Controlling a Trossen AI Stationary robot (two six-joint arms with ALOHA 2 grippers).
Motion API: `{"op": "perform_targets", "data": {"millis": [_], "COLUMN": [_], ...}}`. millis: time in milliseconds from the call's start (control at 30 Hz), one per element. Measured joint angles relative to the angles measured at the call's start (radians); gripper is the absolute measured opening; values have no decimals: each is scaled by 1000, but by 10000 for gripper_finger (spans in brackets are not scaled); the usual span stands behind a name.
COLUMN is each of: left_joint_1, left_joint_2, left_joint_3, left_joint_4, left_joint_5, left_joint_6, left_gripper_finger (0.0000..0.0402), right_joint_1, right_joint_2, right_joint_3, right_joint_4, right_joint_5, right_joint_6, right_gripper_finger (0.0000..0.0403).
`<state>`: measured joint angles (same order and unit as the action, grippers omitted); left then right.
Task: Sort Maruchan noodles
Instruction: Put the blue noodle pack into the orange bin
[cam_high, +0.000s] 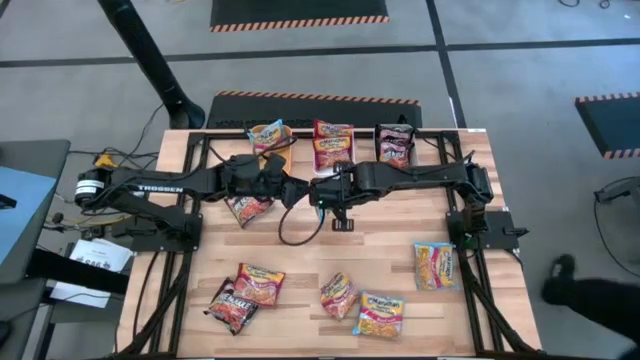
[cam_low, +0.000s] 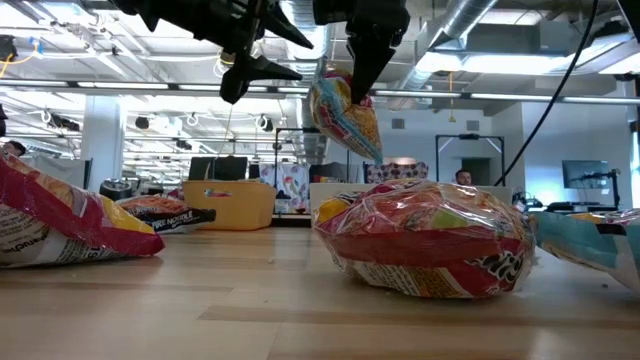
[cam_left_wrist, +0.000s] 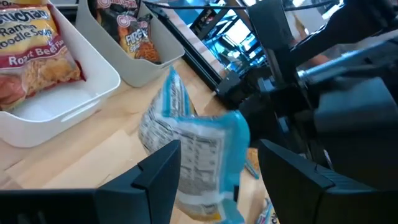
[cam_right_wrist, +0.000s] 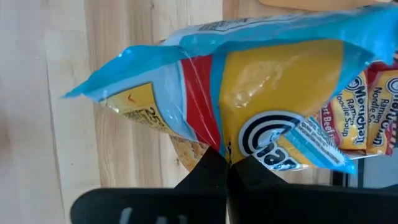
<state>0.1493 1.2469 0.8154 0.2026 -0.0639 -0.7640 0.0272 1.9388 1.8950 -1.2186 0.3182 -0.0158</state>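
A yellow-and-blue Maruchan noodle packet (cam_low: 345, 115) hangs in the air over the middle of the table, with my right gripper (cam_low: 362, 80) shut on it from above. Its white-and-blue back (cam_left_wrist: 199, 155) shows in the left wrist view. My left gripper (cam_low: 285, 55) is open and nearly level, pointing at the packet from the table's left. Its two fingers (cam_left_wrist: 165, 168) stand on either side of the packet, and a small gap shows between them and it. Several more packets lie flat on the table, such as one (cam_high: 260, 283) near the front. My right gripper pinches the packet's edge (cam_right_wrist: 224, 146) between its two shut fingers, beside the round logo. The fingers come steeply from above. The packet hangs tilted below them, clear of the table (cam_low: 300, 300).
Three bins stand along the far edge: orange (cam_high: 270, 135), white (cam_high: 333, 140) and grey (cam_high: 395, 145), each with packets inside. One packet (cam_high: 248, 208) lies under my left arm. Others lie near the front (cam_high: 337, 293) and at the right (cam_high: 436, 265).
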Motion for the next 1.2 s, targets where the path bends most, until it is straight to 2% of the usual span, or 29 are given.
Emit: {"op": "perform_targets", "data": {"millis": [167, 333, 467, 933, 1033, 1200], "left_joint_1": [-3, 13, 16, 16, 16, 16], "left_joint_2": [43, 84, 82, 82, 82, 82], "left_joint_3": [1, 2, 2, 2, 2, 2], "left_joint_4": [28, 108, 92, 34, 35, 35], "left_joint_5": [1, 56, 17, 98, 146, 296], "left_joint_6": [2, 15, 20, 11, 11, 1], "left_gripper_finger": [201, 201, 201, 201, 201, 201], "right_joint_1": [-13, -15, -17, 3, 7, 18], "right_joint_2": [0, 0, 0, 0, 0, 0], "right_joint_3": [0, 0, 0, 0, 0, 0], "right_joint_4": [1, -41, -62, -81, -89, -112], "right_joint_5": [-1, -1, -1, -6, -6, -6], "right_joint_6": [0, 10, 8, -177, -217, -219], "right_gripper_finger": [4, 4, 4, 5, 5, 5]}}
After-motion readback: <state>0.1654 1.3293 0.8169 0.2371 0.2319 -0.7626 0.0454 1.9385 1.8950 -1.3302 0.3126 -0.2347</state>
